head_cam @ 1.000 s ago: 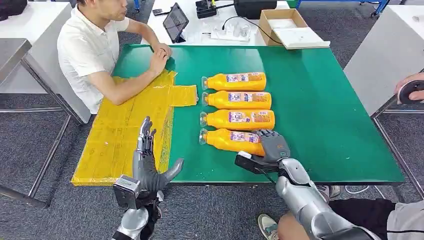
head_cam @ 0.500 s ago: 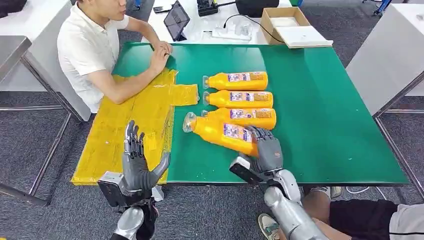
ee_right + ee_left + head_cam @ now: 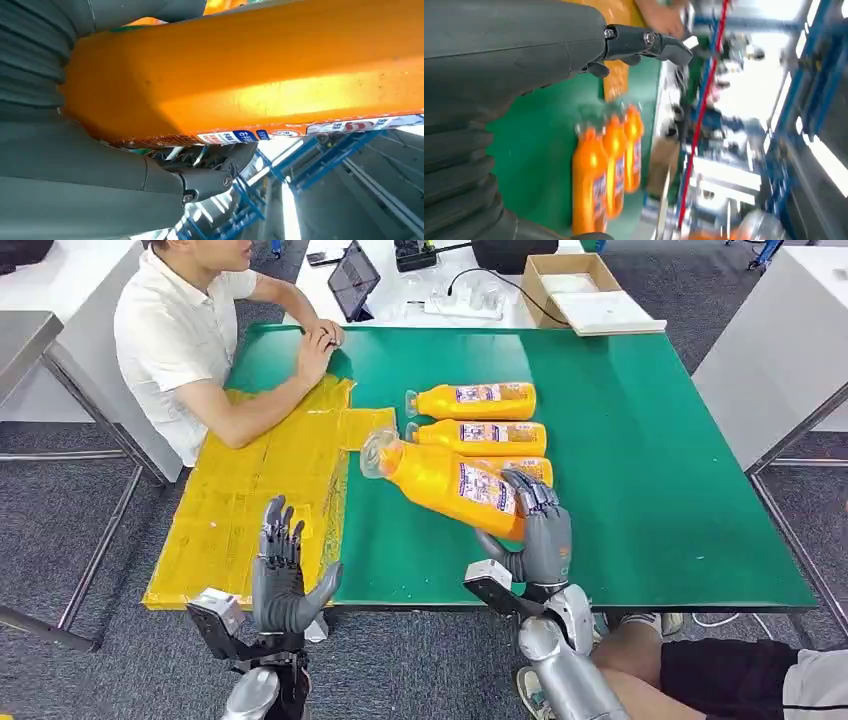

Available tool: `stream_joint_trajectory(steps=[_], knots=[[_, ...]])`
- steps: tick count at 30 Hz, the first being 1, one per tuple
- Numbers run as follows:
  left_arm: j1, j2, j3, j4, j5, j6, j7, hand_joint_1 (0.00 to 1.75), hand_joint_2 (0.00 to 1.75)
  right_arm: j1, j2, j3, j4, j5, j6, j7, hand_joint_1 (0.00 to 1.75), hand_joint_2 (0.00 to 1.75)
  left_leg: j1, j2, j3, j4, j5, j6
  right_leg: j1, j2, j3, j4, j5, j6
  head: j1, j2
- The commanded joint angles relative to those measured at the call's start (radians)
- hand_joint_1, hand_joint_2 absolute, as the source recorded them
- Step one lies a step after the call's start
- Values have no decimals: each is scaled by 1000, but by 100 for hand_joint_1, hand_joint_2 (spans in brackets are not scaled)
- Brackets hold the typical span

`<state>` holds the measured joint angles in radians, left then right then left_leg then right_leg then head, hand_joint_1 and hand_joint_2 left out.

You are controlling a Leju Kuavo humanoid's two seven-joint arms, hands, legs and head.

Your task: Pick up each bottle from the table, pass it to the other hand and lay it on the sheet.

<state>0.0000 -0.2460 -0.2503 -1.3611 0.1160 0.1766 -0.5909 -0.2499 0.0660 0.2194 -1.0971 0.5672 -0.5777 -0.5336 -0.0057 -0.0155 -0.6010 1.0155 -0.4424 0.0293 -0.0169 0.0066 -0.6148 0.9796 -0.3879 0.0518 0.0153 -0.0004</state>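
Observation:
My right hand [image 3: 536,530] grips the base end of an orange bottle [image 3: 445,483], lifted off the green table [image 3: 640,470] with its cap end tilted up toward the yellow sheet [image 3: 250,490]. In the right wrist view the held orange bottle [image 3: 260,75] lies across my right hand [image 3: 100,165]. Three more orange bottles lie in a row behind it: the far one [image 3: 478,400], the middle one [image 3: 484,437] and a near one [image 3: 535,468] partly hidden. My left hand [image 3: 280,575] stands open off the table's front edge, fingers up. The left wrist view shows my left hand [image 3: 524,60] and blurred bottles [image 3: 606,165].
A person in a white shirt [image 3: 190,330] sits at the table's far left corner, forearms resting on the sheet and table. A tablet [image 3: 350,282], cables and a cardboard box [image 3: 575,290] lie on the white desk behind. Another person's legs [image 3: 740,675] are at the lower right.
My right hand has lifted the nearest bottle off the table and tilted its cap end up and toward the sheet. My left hand has drifted slightly and stays open.

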Motion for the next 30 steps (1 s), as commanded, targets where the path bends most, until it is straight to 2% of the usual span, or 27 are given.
stream_joint_trajectory(steps=[1, 5, 11, 18, 22, 23, 30], knots=[[-44, 29, -78, 54, 20, -77, 34, 0, 175, -43, 65, 149, 162, 5, 68, -47, 175, 175, 2, 6, 6, -2, -2, -3, 2, 4, 5, -2, -1, -3, 0, 0], [-50, 29, -75, 64, 35, -93, 45, 0, 175, -51, 69, 160, 181, -1, 85, -46, 175, 175, 1, 1, 3, -1, -1, -2, 1, 0, 2, -1, -1, -2, 0, 0], [-93, 10, -69, 112, 70, -105, 68, 0, 175, -52, 120, 212, 261, -26, 85, -71, 175, 175, 1, 4, 5, -1, -2, -2, 2, 2, 4, -1, -1, -3, 0, 0], [-92, 11, -69, 113, 70, -105, 68, 0, 175, -54, 117, 213, 261, -27, 86, -71, 175, 175, 1, 1, 2, -1, -1, -2, 1, 0, 2, -1, -1, -2, 0, 0], [-102, 0, -56, 129, 98, -98, 77, 0, 175, -50, 121, 244, 266, -35, 101, -80, 175, 175, 3, 4, 9, -1, -4, -4, 3, 0, 9, -1, -4, -5, 0, 0], [-107, -2, -55, 133, 102, -98, 77, 0, 175, -50, 124, 253, 272, -36, 106, -80, 175, 175, 1, 2, 3, -1, -1, -2, 1, 0, 2, -1, -1, -2, 0, 0], [-107, 12, -102, 121, 118, -166, 40, 0, 175, -108, 142, 300, 392, -69, 118, -83, 175, 175, 1, 3, 4, -1, -1, -2, 1, 1, 3, -1, -1, -3, 0, 0]])
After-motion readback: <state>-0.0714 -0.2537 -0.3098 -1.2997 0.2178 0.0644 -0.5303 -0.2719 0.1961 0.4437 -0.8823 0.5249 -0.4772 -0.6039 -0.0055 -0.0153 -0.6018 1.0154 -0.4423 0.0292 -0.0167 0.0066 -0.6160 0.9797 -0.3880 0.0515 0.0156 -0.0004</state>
